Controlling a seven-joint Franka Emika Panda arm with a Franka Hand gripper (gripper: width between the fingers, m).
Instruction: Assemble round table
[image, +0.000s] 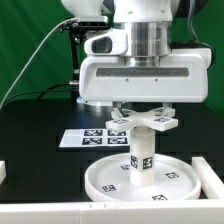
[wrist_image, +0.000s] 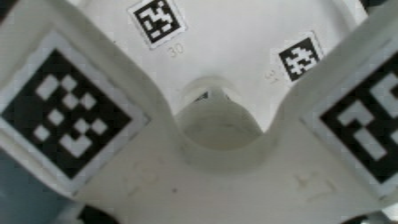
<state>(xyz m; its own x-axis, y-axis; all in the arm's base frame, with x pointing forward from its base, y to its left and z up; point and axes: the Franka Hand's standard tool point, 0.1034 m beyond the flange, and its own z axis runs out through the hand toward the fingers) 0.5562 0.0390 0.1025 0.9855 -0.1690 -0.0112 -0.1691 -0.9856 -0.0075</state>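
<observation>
You are seating the cross (image: 141, 123) on the cylinder (image: 140, 160), standing upright in the disc (image: 100, 180) on the worktop. Jaws are gripping the cross; next, twist it home squarely.

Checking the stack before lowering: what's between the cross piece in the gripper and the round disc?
The upright cylinder, standing on the disc under the cross piece at the gripper; exterior view.

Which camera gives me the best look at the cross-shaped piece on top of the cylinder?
The wrist view: the cross-shaped piece fills it, tags readable. The exterior view shows it smaller, atop the cylinder.
</observation>
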